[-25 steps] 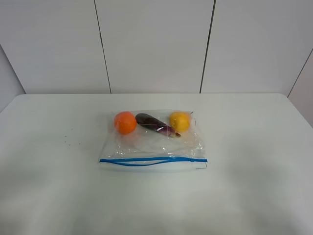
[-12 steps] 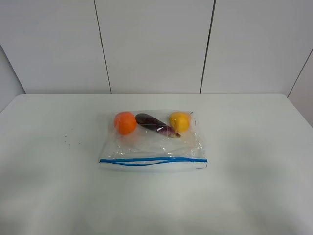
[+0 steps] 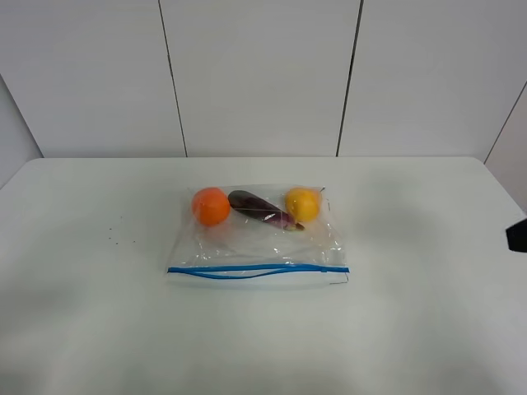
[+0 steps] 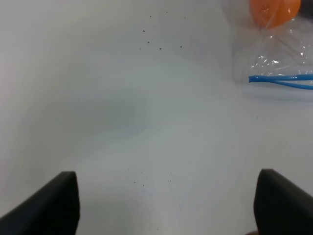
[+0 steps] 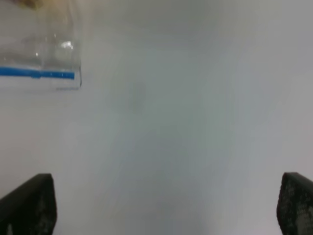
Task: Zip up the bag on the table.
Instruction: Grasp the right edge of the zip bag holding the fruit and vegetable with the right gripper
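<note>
The bag (image 3: 257, 234) lies flat in the middle of the table (image 3: 90, 313), with its blue zip strip (image 3: 258, 270) along the near edge. The strip's two lines part in the middle. An orange (image 3: 211, 206), a purple eggplant (image 3: 263, 210) and a yellow fruit (image 3: 303, 204) show through the plastic. My left gripper (image 4: 166, 176) is open and empty over bare table, left of the bag's corner (image 4: 279, 63). My right gripper (image 5: 166, 176) is open and empty, right of the bag's other corner (image 5: 41, 54).
A dark part of the right arm (image 3: 519, 236) shows at the right edge of the exterior view. Small dark specks (image 3: 119, 234) mark the table left of the bag. White wall panels stand behind the table.
A dark part of the right arm has come into the exterior view at the right edge. The bag has not moved.
</note>
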You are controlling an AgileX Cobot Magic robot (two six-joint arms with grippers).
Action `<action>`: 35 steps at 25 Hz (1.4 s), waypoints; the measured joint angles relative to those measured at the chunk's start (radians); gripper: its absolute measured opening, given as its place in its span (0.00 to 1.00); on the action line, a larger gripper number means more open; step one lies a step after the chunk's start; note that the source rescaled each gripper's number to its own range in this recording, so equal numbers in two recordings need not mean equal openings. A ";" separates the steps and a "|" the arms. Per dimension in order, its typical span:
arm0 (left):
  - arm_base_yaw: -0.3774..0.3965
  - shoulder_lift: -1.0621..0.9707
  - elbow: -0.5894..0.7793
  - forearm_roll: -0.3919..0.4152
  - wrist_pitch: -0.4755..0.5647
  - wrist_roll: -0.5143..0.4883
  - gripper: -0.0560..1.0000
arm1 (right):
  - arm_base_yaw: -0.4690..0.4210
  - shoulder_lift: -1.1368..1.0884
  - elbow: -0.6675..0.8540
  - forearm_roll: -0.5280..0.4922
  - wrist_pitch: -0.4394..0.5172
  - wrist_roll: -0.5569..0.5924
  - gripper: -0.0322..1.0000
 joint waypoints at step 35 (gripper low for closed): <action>0.000 0.000 0.000 0.000 0.000 0.000 1.00 | -0.001 1.141 -0.065 1.148 -0.239 -1.195 1.00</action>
